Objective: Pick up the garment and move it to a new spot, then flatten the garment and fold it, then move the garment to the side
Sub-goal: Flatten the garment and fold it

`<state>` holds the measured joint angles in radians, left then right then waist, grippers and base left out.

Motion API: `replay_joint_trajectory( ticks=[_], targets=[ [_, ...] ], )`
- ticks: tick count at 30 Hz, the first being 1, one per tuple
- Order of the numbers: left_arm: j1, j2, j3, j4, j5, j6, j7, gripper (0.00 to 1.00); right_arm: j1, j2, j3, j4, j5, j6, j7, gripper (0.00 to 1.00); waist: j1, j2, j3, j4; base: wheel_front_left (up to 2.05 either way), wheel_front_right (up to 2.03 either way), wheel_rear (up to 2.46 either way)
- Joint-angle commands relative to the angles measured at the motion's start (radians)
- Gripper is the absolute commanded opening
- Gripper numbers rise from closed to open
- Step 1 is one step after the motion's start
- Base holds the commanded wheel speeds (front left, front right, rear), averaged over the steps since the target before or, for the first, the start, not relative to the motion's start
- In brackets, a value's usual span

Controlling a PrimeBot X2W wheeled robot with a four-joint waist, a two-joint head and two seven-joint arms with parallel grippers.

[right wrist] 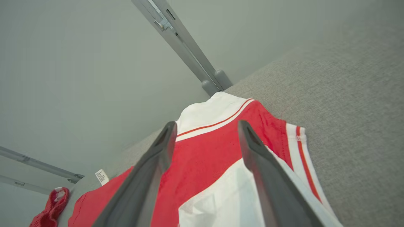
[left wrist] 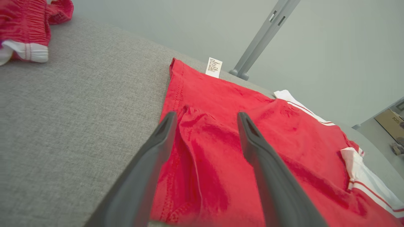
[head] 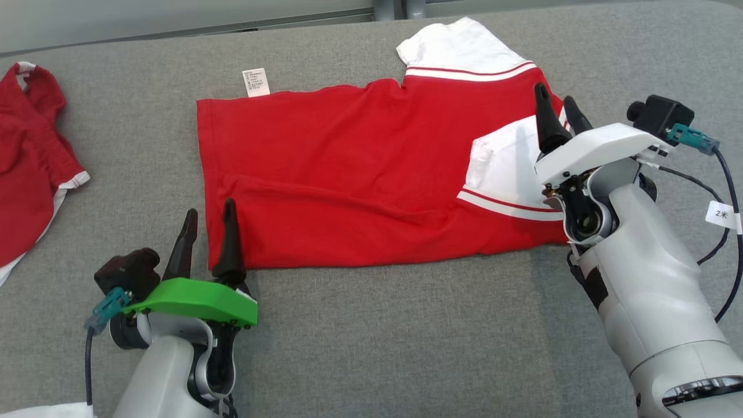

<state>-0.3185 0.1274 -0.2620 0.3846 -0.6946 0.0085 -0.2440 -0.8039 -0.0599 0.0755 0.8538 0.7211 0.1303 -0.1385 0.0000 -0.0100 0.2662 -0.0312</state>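
A red short-sleeved knit shirt with white striped sleeves (head: 348, 174) is spread out on the grey fabric-covered bench (head: 406, 337), stretched between the two pincers. The left pincer (head: 210, 207) is spread at the shirt's hem corner, one finger over the red cloth and the other just beside its edge; nothing is pinched. The right pincer (head: 554, 93) is likewise spread, above the folded-in white sleeve (head: 505, 162), with nothing gripped. A white care label (head: 256, 82) is seen beyond the left pincer, and a crumpled red garment with white trim (head: 29, 157) well to its left.
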Motion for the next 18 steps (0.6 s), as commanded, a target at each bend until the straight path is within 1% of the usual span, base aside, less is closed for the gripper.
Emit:
replay_joint_trajectory(
  ticks=[1,9,13,14,18],
  targets=[
    [0.029,0.009,0.006,-0.017,-0.01,0.009,-0.004,1.0,0.004,-0.013,0.014,-0.02,0.008,0.001,-0.015,1.0,0.0,0.01,-0.005,-0.004,0.0,0.0,0.0],
    [0.152,0.021,0.021,-0.115,-0.033,0.048,0.016,1.0,0.078,-0.069,0.076,-0.138,0.002,0.001,-0.086,1.0,0.0,0.01,-0.039,-0.01,0.0,0.0,0.0],
    [0.207,0.025,0.015,-0.15,-0.041,0.072,0.044,1.0,0.153,-0.087,0.074,-0.211,-0.025,0.001,-0.105,1.0,0.0,0.01,-0.063,-0.013,0.0,0.0,0.0],
    [0.207,0.025,0.015,-0.15,-0.041,0.072,0.044,1.0,0.153,-0.087,0.074,-0.211,-0.025,0.001,-0.105,1.0,0.0,0.01,-0.063,-0.013,0.0,0.0,0.0],
    [0.247,0.021,0.003,-0.166,-0.049,0.09,0.077,1.0,0.237,-0.088,0.049,-0.292,-0.063,0.001,-0.115,1.0,0.0,0.01,-0.079,-0.021,0.0,0.0,0.0]
  ],
)
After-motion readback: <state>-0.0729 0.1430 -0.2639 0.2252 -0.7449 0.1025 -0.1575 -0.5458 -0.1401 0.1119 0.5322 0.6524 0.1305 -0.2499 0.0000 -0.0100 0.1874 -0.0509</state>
